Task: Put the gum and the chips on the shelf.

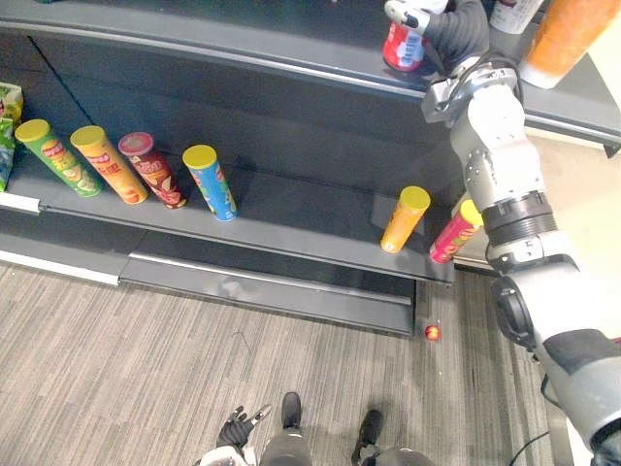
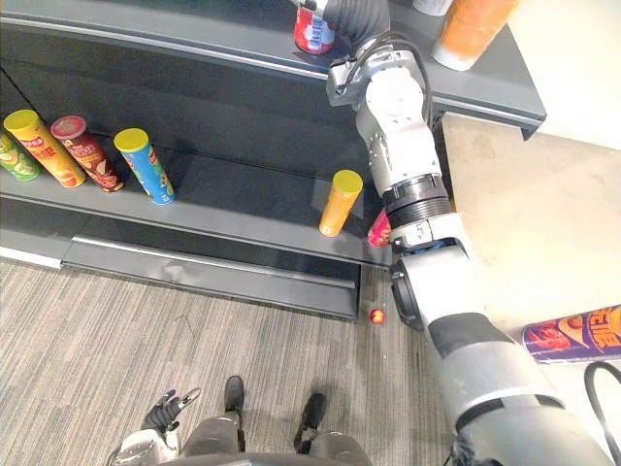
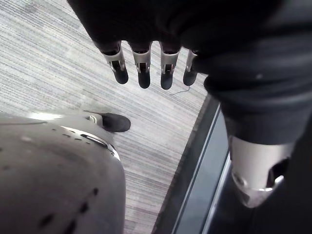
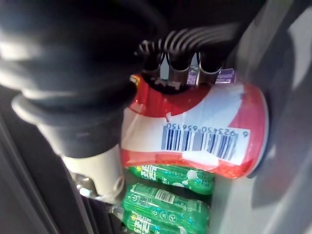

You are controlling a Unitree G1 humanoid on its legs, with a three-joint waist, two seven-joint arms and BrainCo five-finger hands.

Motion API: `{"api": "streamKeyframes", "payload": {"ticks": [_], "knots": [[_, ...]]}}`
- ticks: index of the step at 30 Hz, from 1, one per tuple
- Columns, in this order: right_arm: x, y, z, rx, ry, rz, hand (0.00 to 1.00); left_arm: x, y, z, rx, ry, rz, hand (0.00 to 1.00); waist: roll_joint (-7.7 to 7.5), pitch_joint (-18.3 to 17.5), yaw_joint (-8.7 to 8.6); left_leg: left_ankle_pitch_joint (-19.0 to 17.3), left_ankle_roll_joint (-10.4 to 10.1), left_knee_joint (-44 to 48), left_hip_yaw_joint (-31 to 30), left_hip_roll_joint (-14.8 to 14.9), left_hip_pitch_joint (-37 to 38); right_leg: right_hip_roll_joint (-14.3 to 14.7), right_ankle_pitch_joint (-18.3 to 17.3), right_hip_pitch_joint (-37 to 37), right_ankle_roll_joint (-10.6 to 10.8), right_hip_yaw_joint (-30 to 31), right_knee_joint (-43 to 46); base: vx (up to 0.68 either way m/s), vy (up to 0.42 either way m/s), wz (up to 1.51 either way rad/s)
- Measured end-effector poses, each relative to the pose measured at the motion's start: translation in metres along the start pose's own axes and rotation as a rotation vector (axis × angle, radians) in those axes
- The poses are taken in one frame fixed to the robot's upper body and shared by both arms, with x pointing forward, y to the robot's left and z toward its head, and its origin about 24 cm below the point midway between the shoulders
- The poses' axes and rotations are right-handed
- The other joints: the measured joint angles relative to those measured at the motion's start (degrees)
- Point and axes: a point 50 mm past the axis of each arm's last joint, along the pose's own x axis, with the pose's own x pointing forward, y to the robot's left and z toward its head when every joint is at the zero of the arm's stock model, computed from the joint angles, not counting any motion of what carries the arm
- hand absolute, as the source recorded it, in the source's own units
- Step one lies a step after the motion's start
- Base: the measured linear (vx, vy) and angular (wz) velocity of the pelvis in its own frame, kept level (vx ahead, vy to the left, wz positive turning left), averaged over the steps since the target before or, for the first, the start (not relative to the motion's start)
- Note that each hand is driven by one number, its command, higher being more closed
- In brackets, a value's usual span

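Right hand (image 4: pixel 178 58): fingers and thumb clamped round the red-and-white gum canister (image 4: pixel 204 126). The canister stands upright, base on the upper shelf (image 1: pixel 243 44). Green bottles (image 4: pixel 165 197) stand farther off, beyond the canister. Chips tubes stand on the shelf board below the canister, among them an orange tube (image 1: pixel 404 219) and a pink tube (image 1: pixel 451 238). Left hand (image 3: pixel 141 68): far below the canister, over the carpet, fingers straight and apart, holding nothing.
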Motion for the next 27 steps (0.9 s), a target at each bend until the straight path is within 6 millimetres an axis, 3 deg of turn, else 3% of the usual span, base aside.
{"api": "streamKeyframes", "payload": {"ticks": [27], "knots": [[-0.0028, 0.0003, -0.0048, -0.007, 0.002, 0.013, 0.0, 0.0006, 0.005, 0.0033, 0.01, -0.009, 0.011, 0.0, -1.36, 1.5, -0.05, -0.1, -0.1, 0.0, 1.0, 0.1, 1.1, 0.0, 0.0, 0.7, 0.0, 0.8, 0.0, 0.0, 0.001, 0.0]]}}
